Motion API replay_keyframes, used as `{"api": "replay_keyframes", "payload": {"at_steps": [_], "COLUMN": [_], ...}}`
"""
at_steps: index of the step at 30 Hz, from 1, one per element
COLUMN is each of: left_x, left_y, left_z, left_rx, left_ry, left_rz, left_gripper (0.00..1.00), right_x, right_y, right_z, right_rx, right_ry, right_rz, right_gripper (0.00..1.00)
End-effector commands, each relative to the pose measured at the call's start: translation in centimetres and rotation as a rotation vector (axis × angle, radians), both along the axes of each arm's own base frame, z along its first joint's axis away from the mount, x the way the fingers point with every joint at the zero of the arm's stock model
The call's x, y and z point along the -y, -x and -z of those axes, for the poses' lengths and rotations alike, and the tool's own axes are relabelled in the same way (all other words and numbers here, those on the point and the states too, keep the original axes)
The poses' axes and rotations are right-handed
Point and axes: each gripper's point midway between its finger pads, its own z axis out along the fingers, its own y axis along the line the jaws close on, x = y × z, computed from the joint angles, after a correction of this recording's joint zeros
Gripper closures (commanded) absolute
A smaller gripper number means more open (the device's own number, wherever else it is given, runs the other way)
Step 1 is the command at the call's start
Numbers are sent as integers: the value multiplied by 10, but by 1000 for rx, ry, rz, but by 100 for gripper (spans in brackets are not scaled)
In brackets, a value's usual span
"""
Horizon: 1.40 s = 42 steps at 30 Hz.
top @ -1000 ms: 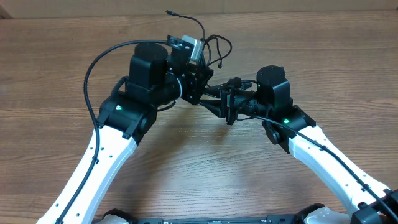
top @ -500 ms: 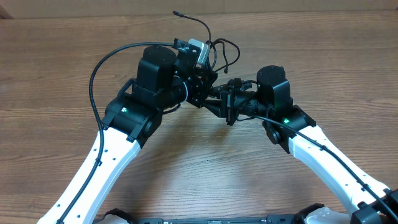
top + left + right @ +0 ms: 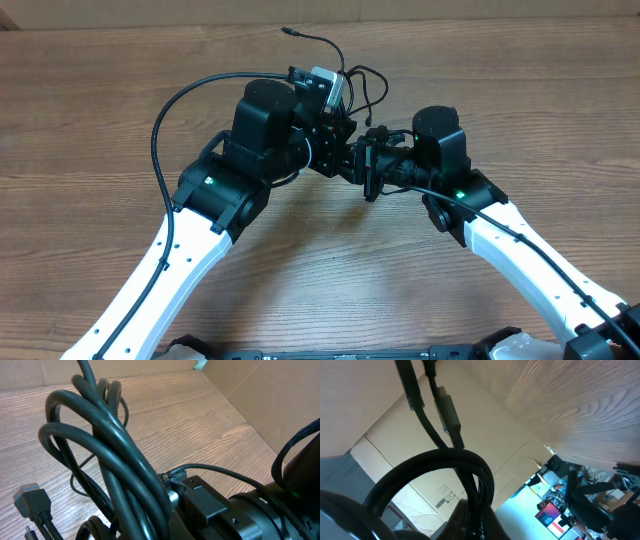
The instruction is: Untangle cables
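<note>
Wood-grain table [image 3: 100, 120] fills the overhead view, and near its middle the two arms meet nose to nose. Black cables [image 3: 352, 82] loop out just beyond the left gripper [image 3: 335, 147] and the right gripper [image 3: 362, 166]. Thick coils crowd both wrist cameras, and both pincers are shut.

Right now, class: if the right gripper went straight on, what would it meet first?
Most likely the cables directly ahead of it, then the left gripper just behind; depth is unclear.
</note>
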Motion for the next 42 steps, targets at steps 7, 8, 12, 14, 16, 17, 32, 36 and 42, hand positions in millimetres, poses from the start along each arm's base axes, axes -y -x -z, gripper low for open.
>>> {"api": "replay_keyframes", "payload": {"at_steps": [7,8,12,14,16,17,32,36,42], "left_x": [-14,-20,-44,-48,-51,-53,-127,-134,-135], "left_y": [-5,-7,-10,-10,-11,-11,-14,-16,-24], "left_z": [9,12,23,22,22,22,86,115,168], "left_rx": [-62,-92,-255,-289,-294,-295,-346,-422,-553], "left_ry": [-26,-20,60,90,98,96,-282,-347,-420], "left_rz": [-140,-189,-346,-321,-298,-298,-573,-622,-673], "left_gripper": [21,7,0,1,4,4,4,19,28], "right_x": [-3,-3,2,8,13,15,58,71,83], "right_y": [2,2,-2,-5,-8,-9,-29,-29,-22], "right_z": [-21,-21,-21,-22,-22,-22,33,57,78], "right_rx": [92,91,92,92,101,109,304,255,243], "right_ry": [-32,-32,-31,-34,-35,-33,289,400,514], "right_rz": [-34,-33,-21,-16,-16,-14,34,64,43], "right_gripper": [96,96,96,96,96,96,23,19,18]}}
